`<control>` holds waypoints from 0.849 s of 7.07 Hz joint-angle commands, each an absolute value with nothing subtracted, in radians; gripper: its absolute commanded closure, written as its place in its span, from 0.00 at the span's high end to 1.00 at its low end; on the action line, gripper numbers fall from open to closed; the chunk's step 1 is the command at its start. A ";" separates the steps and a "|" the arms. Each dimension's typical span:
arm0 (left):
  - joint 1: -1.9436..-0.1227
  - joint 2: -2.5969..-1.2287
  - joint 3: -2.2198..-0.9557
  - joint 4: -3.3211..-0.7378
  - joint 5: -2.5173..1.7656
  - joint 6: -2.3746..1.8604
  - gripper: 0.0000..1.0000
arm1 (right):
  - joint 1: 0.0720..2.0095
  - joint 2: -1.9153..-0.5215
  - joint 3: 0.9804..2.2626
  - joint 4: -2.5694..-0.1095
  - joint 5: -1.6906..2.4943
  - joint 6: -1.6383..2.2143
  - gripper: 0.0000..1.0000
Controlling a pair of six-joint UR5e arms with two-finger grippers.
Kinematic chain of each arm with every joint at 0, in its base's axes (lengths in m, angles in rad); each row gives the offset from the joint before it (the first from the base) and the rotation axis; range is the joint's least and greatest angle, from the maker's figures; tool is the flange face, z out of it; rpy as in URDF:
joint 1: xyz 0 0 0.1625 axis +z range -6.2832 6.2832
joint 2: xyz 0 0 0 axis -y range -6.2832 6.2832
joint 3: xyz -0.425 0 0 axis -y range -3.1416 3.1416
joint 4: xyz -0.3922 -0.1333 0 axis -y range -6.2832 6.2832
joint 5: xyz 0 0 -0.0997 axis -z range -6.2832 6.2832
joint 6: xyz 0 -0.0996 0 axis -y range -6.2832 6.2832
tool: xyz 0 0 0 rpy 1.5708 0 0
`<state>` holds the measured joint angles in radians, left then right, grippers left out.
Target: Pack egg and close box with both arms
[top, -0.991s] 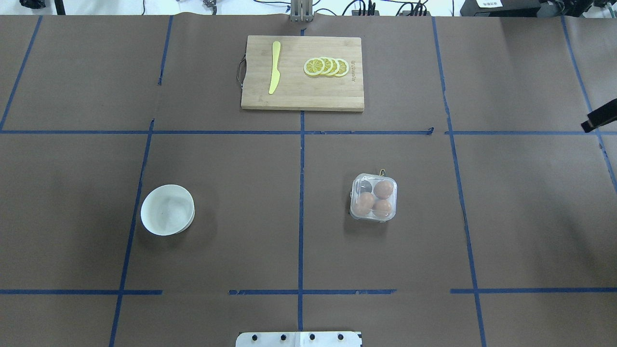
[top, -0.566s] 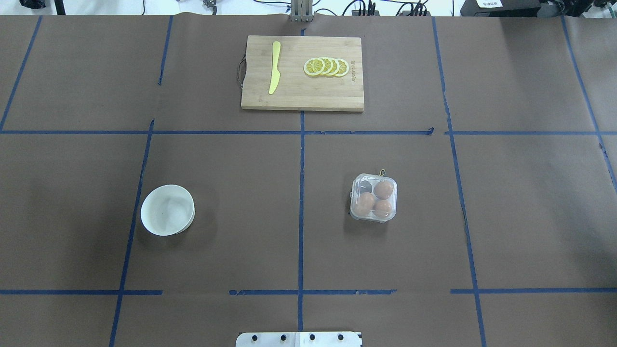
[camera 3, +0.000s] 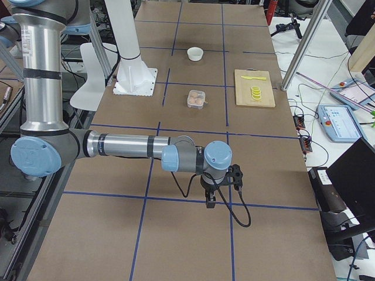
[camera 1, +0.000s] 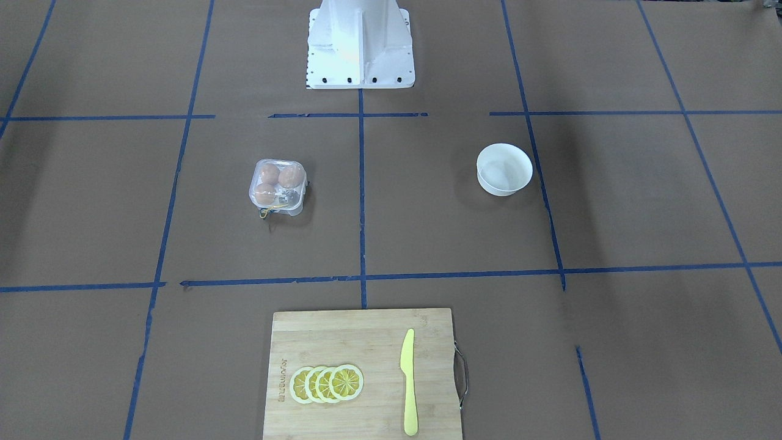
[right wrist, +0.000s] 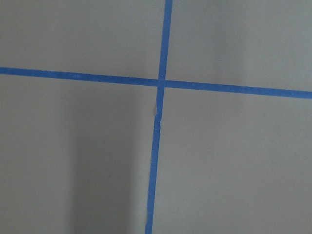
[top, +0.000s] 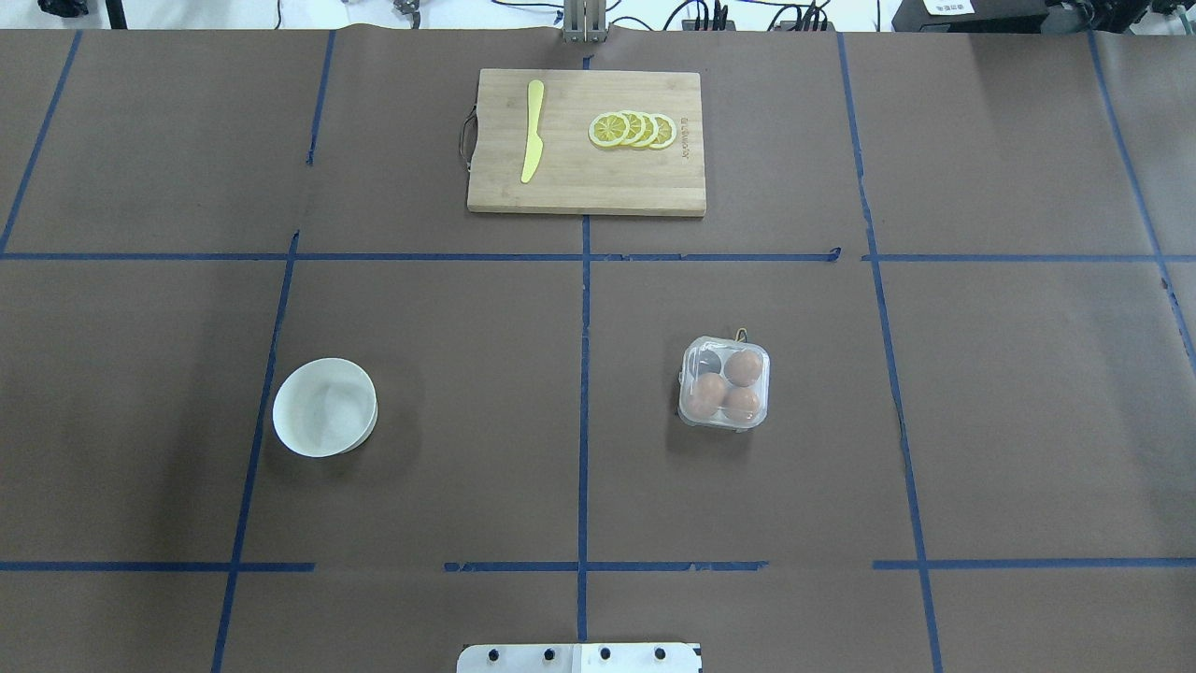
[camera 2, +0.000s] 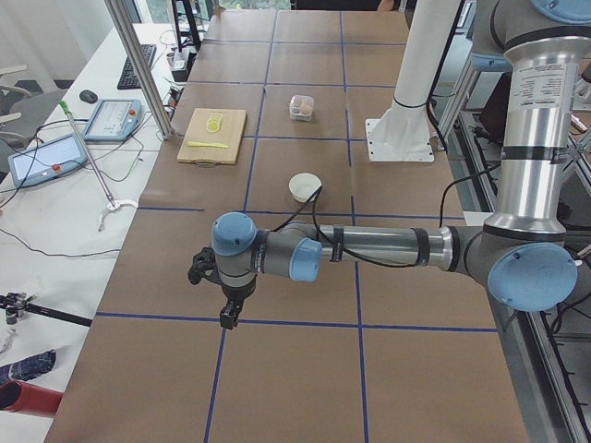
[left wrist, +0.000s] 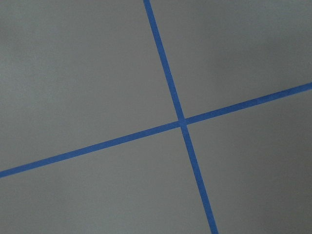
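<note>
Box: the box (top: 725, 383) sits on the right half of the table. Its lid looks shut, so nothing can roll out.
Eggs: three eggs (top: 743, 367) rest in its cups.
Left gripper (camera 2: 227, 318): hangs well above the table's left end, far from the box. Its jaws stand wide open.
Right gripper (camera 3: 210, 203): the same, at the right end.
Why: the packing looks done.

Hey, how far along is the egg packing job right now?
Looks done: three eggs sit in the box, lid apparently shut; the bowl is empty. Nothing in hand: left gripper and right gripper hang far from the box. Nothing seems left.
</note>
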<state>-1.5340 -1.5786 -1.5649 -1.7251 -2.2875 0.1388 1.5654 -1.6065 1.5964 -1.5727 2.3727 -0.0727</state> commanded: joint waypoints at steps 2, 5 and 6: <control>-1.534 -1.568 -1.586 -1.636 -2.372 0.082 1.00 | 1.586 -1.605 1.591 -1.574 2.425 -0.068 1.00; -1.534 -1.540 -1.609 -1.646 -2.381 0.002 1.00 | 1.592 -1.597 1.592 -1.572 2.427 0.034 1.00; -1.534 -1.540 -1.608 -1.646 -2.381 0.002 1.00 | 1.592 -1.597 1.592 -1.572 2.427 0.034 1.00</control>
